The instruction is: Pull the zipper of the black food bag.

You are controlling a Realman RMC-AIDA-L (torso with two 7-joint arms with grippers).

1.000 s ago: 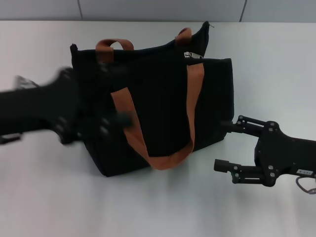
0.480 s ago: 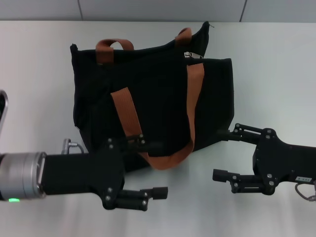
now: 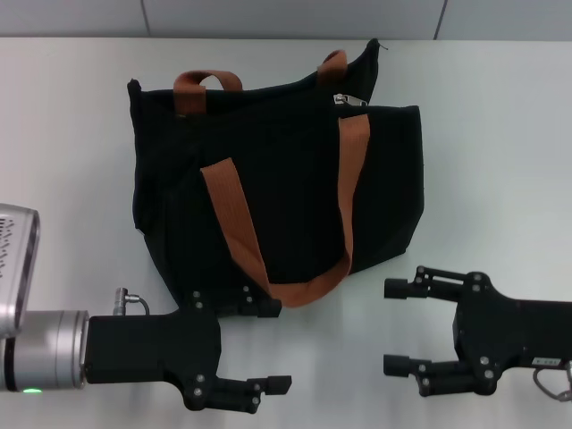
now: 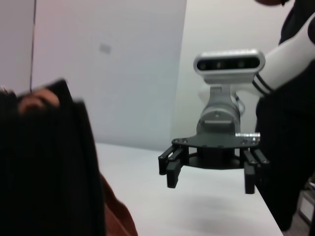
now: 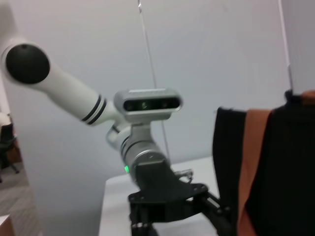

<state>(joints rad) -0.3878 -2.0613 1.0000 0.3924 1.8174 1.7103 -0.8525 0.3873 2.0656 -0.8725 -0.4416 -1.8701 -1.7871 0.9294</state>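
Note:
The black food bag (image 3: 286,188) lies on its side in the middle of the white table, rust-brown handles (image 3: 234,223) draped over its face. The zipper's small silver pull (image 3: 350,100) shows at the bag's far top edge, toward the right. My left gripper (image 3: 273,347) hovers open just in front of the bag's near left corner, holding nothing. To the right of the bag's near edge, my right gripper (image 3: 393,326) is open and empty. The left wrist view shows the bag (image 4: 44,167) close by and the right gripper (image 4: 211,164) facing it.
White table (image 3: 483,161) stretches on both sides of the bag and behind it, up to a grey wall at the far edge. In the right wrist view the left arm (image 5: 147,147) stands beside the bag (image 5: 280,172).
My left arm has swung off the bag's left side to the near edge of the table. The right gripper has drawn back toward me as well. The bag has not moved.

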